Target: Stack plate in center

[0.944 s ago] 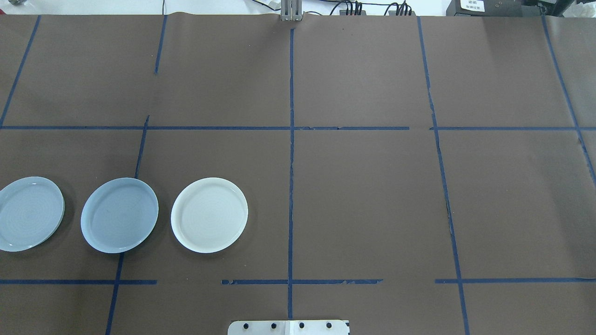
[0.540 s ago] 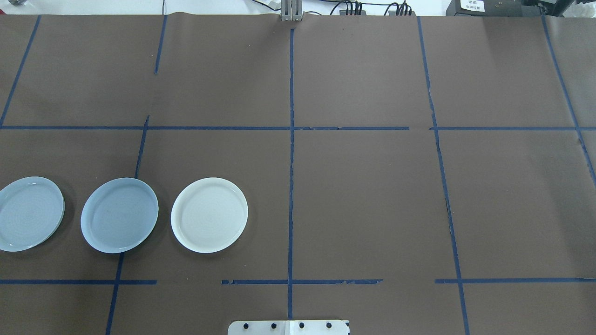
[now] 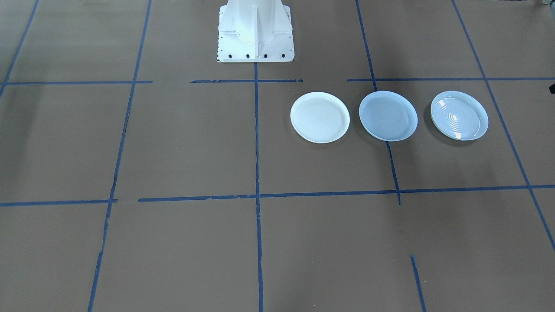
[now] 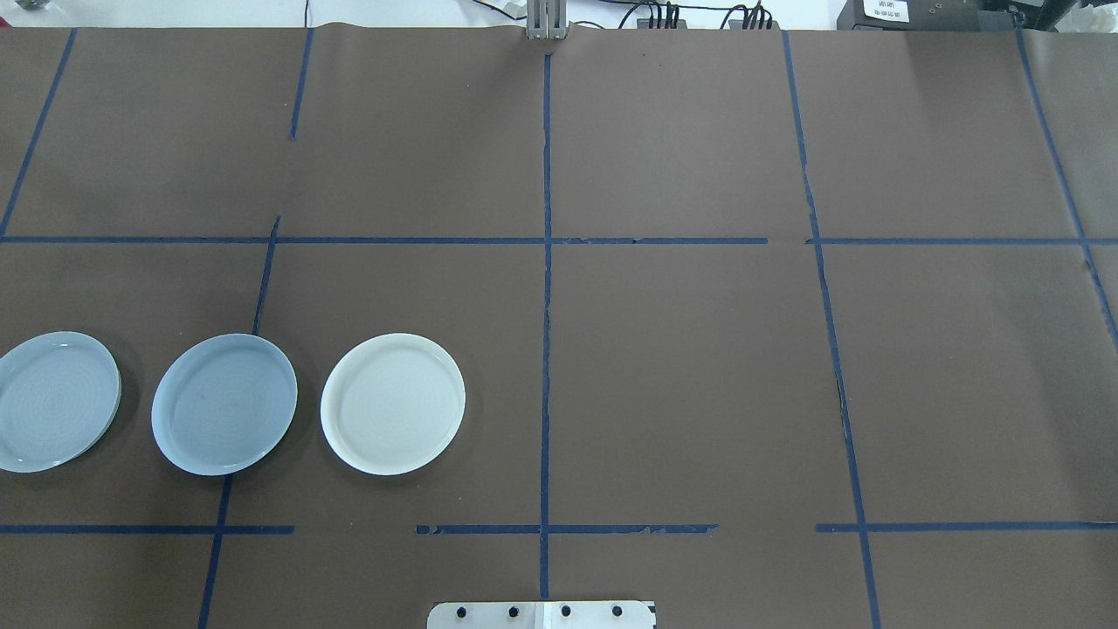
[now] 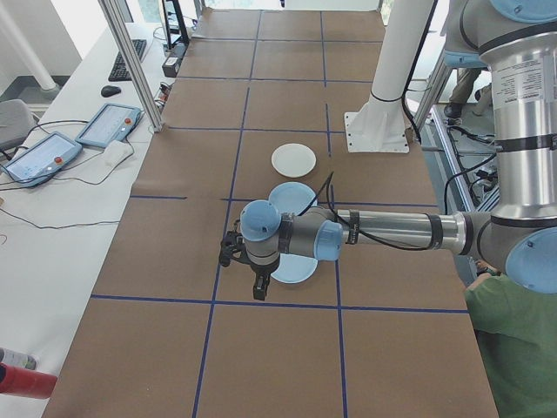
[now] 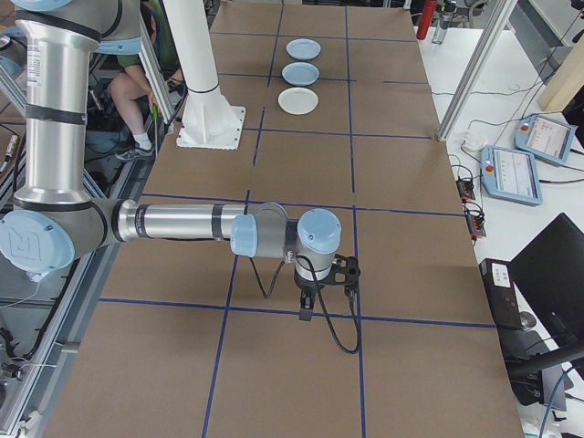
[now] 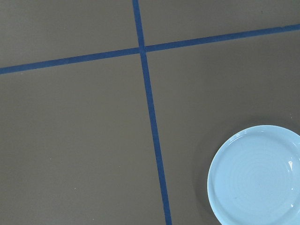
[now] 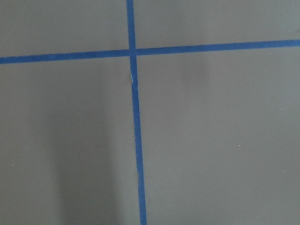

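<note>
Nothing moved, grey-blue plate between two plates

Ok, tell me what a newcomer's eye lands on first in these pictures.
Three round plates in a row on the brown table, on the robot's left side: a ringed plate outermost, a grey-blue plate in the middle, a white plate nearest the table's middle. Blue tape lines grid the surface. In the side views both arms hang over the table, the left gripper beside the ringed plate.
</note>
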Available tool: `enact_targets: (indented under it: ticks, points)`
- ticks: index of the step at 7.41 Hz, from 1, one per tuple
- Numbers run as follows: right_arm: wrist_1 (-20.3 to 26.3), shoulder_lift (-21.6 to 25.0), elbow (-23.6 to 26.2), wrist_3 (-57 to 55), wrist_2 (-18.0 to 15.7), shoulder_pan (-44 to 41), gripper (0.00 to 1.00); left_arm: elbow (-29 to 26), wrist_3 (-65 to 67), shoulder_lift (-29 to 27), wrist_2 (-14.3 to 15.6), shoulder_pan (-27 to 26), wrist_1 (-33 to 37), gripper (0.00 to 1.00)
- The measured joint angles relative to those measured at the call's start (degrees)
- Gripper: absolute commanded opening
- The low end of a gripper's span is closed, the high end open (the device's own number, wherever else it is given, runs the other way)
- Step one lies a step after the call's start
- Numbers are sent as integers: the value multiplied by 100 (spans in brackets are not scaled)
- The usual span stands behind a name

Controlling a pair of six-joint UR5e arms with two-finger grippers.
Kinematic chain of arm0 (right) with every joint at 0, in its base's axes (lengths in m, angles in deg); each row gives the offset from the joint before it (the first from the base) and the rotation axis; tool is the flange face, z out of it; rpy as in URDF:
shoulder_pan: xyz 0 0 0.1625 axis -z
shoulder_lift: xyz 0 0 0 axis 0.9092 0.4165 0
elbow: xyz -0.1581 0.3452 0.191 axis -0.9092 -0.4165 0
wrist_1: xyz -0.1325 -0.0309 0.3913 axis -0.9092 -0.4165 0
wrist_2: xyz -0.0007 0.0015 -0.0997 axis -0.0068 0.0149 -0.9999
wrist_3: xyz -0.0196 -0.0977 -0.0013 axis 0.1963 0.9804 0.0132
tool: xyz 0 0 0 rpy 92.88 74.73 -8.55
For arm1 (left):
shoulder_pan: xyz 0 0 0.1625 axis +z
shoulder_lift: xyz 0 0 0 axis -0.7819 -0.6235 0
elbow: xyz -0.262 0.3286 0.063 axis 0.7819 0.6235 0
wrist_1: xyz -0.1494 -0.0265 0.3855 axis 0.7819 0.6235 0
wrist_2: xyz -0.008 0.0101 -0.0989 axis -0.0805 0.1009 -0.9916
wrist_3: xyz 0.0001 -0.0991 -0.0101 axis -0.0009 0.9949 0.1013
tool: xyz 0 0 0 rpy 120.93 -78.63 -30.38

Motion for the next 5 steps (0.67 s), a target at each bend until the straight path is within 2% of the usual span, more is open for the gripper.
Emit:
enact_targets:
  ticks: [3, 4, 5]
  points:
    - [0, 0, 0, 0, 0, -4, 100, -1019, 1609, 14, 110, 869, 2318, 99]
    - [0, 0, 0, 0, 0, -5, 100, -1289, 2176, 15, 163, 1182, 2974, 95]
    - [0, 0, 0, 0, 0, -3, 100, -1450, 2561, 15, 188, 1469, 3347, 89]
